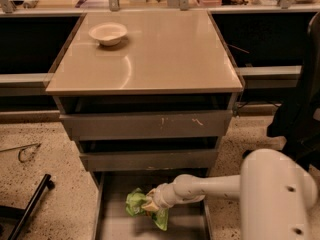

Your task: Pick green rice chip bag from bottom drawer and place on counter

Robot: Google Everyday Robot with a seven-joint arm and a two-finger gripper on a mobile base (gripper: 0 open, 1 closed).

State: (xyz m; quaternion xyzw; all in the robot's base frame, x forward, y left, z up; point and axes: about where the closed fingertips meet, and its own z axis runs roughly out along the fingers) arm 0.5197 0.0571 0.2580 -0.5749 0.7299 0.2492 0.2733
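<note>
The green rice chip bag is a crumpled light-green bag in the open bottom drawer, left of the middle. My gripper reaches in from the right on a white arm. It is shut on the bag's right side, and part of the bag hangs below it. The fingertips are hidden in the foil. The beige counter tops the cabinet above.
A white bowl stands on the counter's back left. Two narrower grey drawers sit partly open above the bottom one. My arm's large white link fills the lower right. A black stand leg lies on the floor at left.
</note>
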